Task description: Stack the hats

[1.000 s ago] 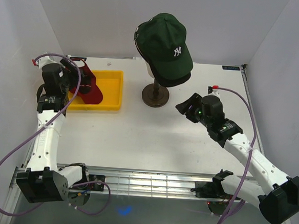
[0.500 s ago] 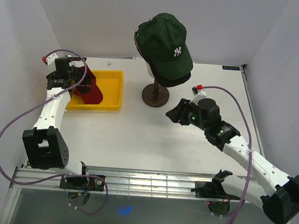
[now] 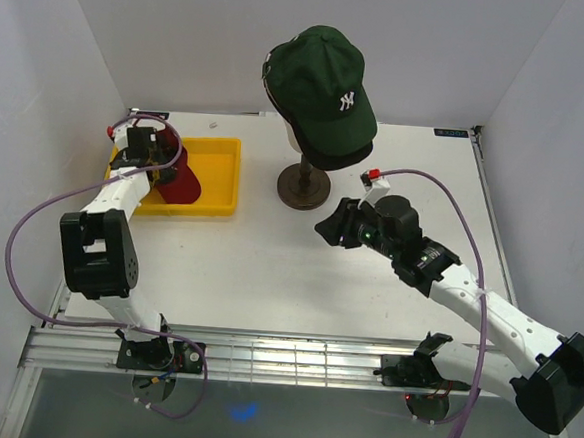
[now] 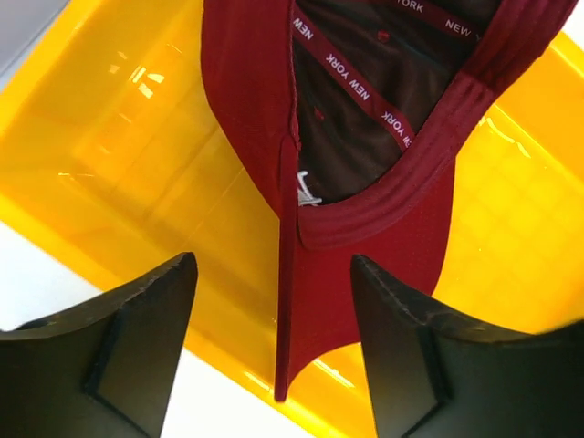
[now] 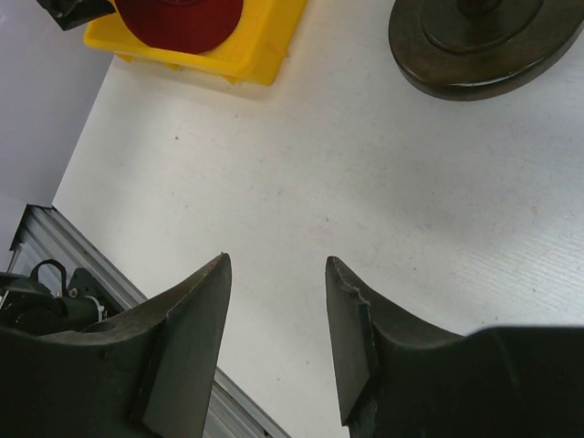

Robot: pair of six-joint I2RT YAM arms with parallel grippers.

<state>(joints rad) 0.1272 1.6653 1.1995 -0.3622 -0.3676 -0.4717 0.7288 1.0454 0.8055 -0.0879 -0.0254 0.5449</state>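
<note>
**Left pincer spread over the red hat in the tray**

I am looking down the left wrist camera and the left pincer (image 4: 274, 274) is hanging spread wide above the yellow tray (image 4: 119, 164). The red hat (image 4: 365, 137) is lying in that tray with its inside facing the lens, the taped seams reading NEW YORK. Its brim is pointing down between the two fingers (image 4: 137, 347), and neither one is touching it as far as I can tell.

From above, the tray is sitting at the far left of the desk (image 3: 269, 258). The dark green hat (image 3: 326, 91), with its white NY, is sitting on top of the stack on the mannequin head, and a dark hat edge (image 3: 341, 158) is showing just beneath it. The dark stand (image 3: 303, 188) is carrying all of that near the middle of the far side.

The right pincer (image 5: 278, 274) is hovering over bare desk near the stand's base, spread and gripping nothing.
</note>
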